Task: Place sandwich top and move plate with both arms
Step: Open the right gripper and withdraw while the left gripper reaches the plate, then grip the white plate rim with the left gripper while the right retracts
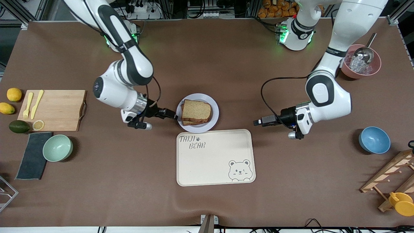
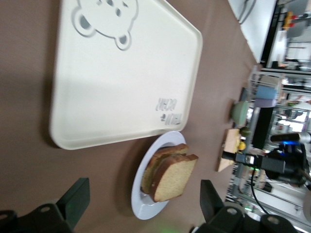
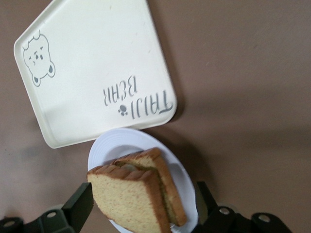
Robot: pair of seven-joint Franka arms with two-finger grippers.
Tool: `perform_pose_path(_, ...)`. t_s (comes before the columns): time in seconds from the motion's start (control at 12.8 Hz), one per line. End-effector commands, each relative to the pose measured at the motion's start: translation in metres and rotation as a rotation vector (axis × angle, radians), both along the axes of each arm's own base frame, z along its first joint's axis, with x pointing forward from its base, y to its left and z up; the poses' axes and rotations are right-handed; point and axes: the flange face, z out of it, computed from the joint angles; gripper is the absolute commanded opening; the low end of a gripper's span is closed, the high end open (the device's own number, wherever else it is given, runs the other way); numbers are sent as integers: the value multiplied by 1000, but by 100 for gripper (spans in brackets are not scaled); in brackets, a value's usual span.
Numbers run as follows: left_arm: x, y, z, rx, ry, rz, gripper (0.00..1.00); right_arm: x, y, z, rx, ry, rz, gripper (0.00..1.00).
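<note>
I see the sandwich top [image 1: 196,110] askew on the stack on the plate [image 1: 214,121], right gripper [image 1: 171,114] spread well above the table, left gripper [image 1: 257,122] spread apart, well off; uneven lifting could topple it.

Both arms are glossy white with rounded joint housings. The right arm [image 1: 124,64] carries a long black stripe down its link and black bands at the joints; the left arm [image 1: 326,87] shows a black oval panel on its elbow and a thin black band above it. Each wrist ends in a silvery metal ring, then black hardware. A thin black cable loops from each wrist. Green lights glow at both bases. Small silver cylinders, perhaps camera mounts, hang beneath the wrists.
</note>
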Motion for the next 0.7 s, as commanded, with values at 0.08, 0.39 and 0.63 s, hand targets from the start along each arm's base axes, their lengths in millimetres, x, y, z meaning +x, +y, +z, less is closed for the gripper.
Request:
perform_pose_path(0.08, -36, -29, -31, -91, -47, 9, 100, 49, -67, 40, -14, 25, 42, 94)
perform_pose_path(0.39, -60, -64, -68, -145, -62, -48, 82, 73, -110, 55, -65, 4, 48, 95)
perform_pose_path(0.63, -69, -62, -105, -145, -150, -113, 67, 90, -161, 87, -86, 28, 77, 95)
